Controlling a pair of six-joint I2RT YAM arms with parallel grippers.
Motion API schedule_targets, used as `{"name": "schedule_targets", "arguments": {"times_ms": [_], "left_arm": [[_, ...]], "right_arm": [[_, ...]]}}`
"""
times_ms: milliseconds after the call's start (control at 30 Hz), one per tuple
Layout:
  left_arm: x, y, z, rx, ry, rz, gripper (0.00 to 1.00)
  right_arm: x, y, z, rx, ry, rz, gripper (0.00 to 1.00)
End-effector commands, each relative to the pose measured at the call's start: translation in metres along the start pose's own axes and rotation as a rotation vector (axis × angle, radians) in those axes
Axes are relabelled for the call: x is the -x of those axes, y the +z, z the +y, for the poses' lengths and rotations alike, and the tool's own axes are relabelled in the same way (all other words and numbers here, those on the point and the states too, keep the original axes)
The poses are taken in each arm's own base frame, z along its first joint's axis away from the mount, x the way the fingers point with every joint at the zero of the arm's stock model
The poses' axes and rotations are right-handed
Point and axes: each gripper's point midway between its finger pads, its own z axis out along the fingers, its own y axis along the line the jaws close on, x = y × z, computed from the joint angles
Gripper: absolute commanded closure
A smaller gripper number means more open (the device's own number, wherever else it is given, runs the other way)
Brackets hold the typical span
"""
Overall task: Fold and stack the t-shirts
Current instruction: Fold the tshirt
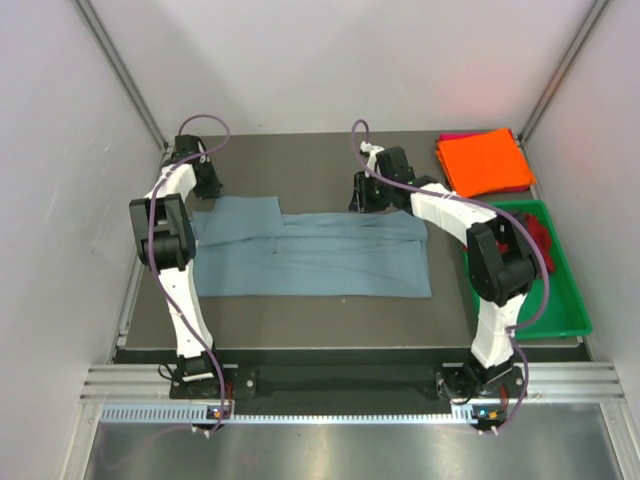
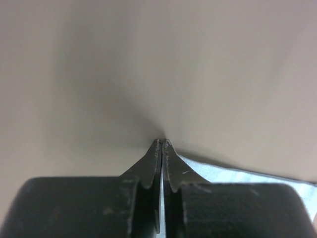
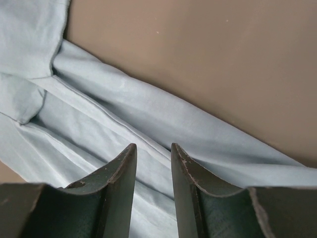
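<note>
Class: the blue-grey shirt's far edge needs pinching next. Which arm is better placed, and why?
Probably right: the right gripper is open just above the blue-grey shirt near its far edge; the left gripper is shut on the shirt's far left corner.

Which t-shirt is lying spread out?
The blue-grey t-shirt in the middle. The orange t-shirt is folded square, and the dark red one is bunched in the green tray.

- Bare table (image 1: pixel 300 165) behind the blue shirt (image 1: pixel 310 262), between the left arm (image 1: pixel 165 235) and the right arm (image 1: pixel 495 265), leaves room to pass.
- A bare strip runs along the near edge, in front of the shirt.
- On the right, the tray (image 1: pixel 560 318) sits just beside the right arm, and the orange stack (image 1: pixel 487 162) fills the far corner.
- Walls (image 1: pixel 60 200) stand close on both sides.
</note>
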Motion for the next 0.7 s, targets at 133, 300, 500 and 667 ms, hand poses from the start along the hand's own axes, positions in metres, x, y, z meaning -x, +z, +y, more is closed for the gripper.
{"name": "schedule_targets", "arguments": {"times_ms": [133,300,500,667], "left_arm": [[0.010,-0.019,-0.019,-0.072,-0.009,-0.015,1.00],[0.021,-0.050,-0.028,-0.105,-0.030,-0.066,1.00],[0.023,-0.094,-0.029,-0.088,-0.067,-0.097,1.00],[0.006,-0.134,-0.014,0.004,-0.098,-0.073,1.00]], "right_arm": [[0.019,-0.015,0.006,-0.025,-0.032,-0.052,0.66],[0.018,-0.017,0.007,-0.022,-0.024,-0.055,0.66],[0.017,-0.022,0.008,-0.020,-0.032,-0.057,0.66],[0.013,-0.033,0.008,-0.026,-0.048,-0.049,0.65]]}}
